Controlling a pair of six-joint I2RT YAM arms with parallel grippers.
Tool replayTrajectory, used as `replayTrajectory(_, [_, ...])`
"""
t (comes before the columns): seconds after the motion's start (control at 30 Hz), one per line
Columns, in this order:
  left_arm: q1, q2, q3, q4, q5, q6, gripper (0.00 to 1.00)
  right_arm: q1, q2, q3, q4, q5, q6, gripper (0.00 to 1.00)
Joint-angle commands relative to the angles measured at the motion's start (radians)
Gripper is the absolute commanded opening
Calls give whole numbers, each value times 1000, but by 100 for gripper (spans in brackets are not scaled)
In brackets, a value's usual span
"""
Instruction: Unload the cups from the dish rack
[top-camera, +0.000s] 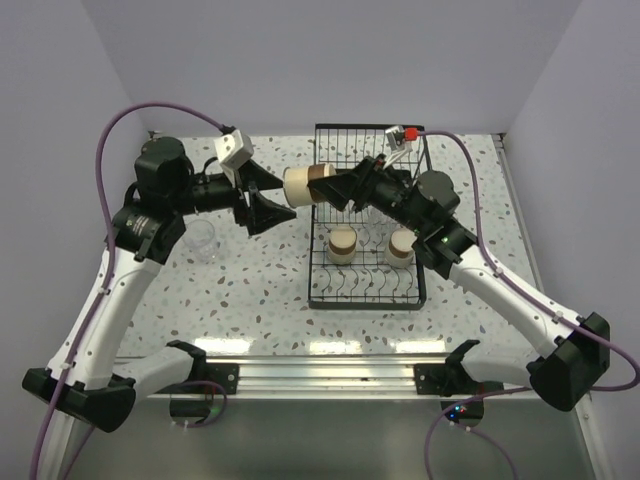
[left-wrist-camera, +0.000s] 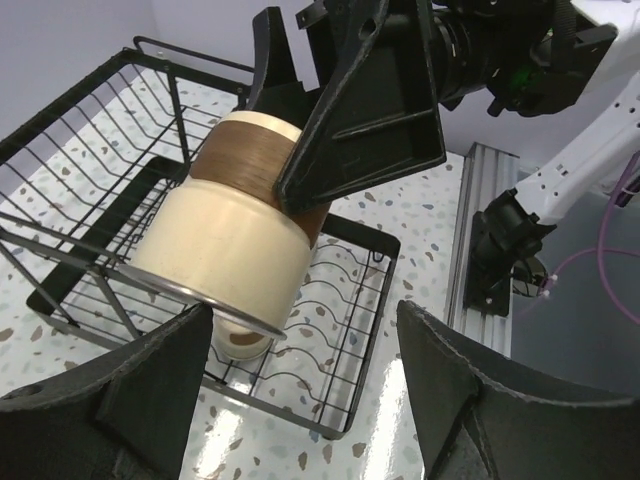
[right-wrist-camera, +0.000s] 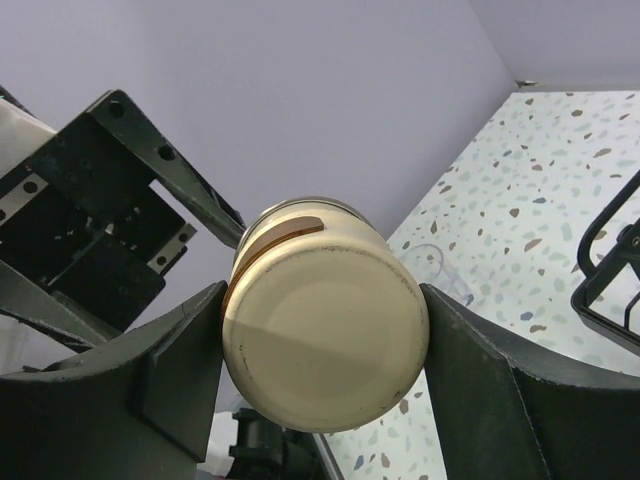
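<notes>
We were in the middle of a hand-over. The right gripper was squeezed tight on a cream cup with a brown band, holding it on its side in the air over the left edge of the dish rack. The left gripper was just left of the rack, its fingers wide apart at the cup's pale end. We think they were not touching it, but the view was poor there. Two other cups sat inside the rack. Next, we thought, the left fingers should close on the cup before the right ones let go.
</notes>
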Motion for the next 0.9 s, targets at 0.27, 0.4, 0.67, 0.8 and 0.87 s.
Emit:
replayTrajectory(0.27, [6, 21, -71, 232, 158, -118, 72, 2, -15, 19, 161, -40, 33, 4])
replayTrajectory(0.4, [8, 34, -68, 255, 202, -132, 67, 2, -21, 5, 185, -36, 37, 4])
replayTrajectory(0.67, [6, 44, -105, 383, 238, -262, 26, 8, 20, -19, 253, -51, 82, 3])
replayTrajectory(0.8, [8, 57, -108, 427, 231, -318, 21, 31, 57, -35, 295, -71, 106, 2])
replayTrajectory(0.87, [8, 55, -105, 427, 224, -322, 23, 36, 69, -49, 312, -69, 117, 1])
